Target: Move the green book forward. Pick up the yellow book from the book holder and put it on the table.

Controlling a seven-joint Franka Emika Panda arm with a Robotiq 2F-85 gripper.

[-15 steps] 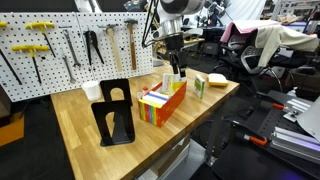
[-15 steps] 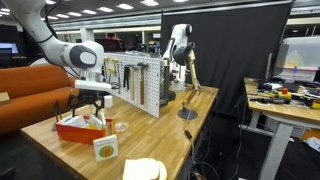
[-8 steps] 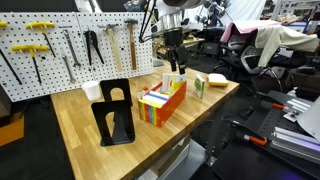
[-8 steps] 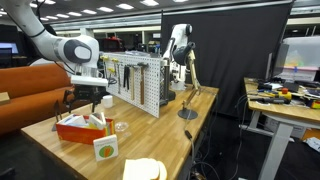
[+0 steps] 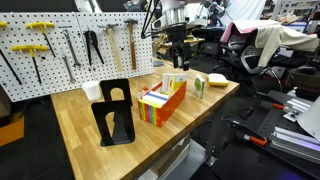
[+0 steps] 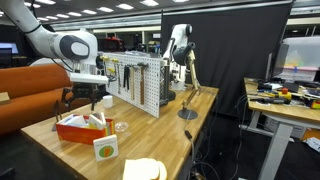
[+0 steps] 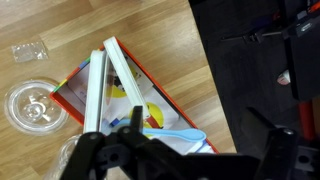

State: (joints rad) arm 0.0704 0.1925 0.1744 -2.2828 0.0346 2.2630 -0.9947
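Well, the table [image 5: 80, 115] carries the book holder [image 5: 165, 103]. Above its far end hangs the gripper [image 5: 178, 62], and the claw is wide open. It is probably lined up for the yellow book [image 7: 94, 95] upright inside. Just beside the holder stands the green book [image 5: 200, 86].

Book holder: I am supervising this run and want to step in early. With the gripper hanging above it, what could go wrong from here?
1. The books stand close together in the book holder; the gripper could catch the wrong one or the wall.
2. The holder seems to sit loose on the table, so pulling a book up might drag it along.
3. The green book stands upright beside the holder's end and might topple if nudged.
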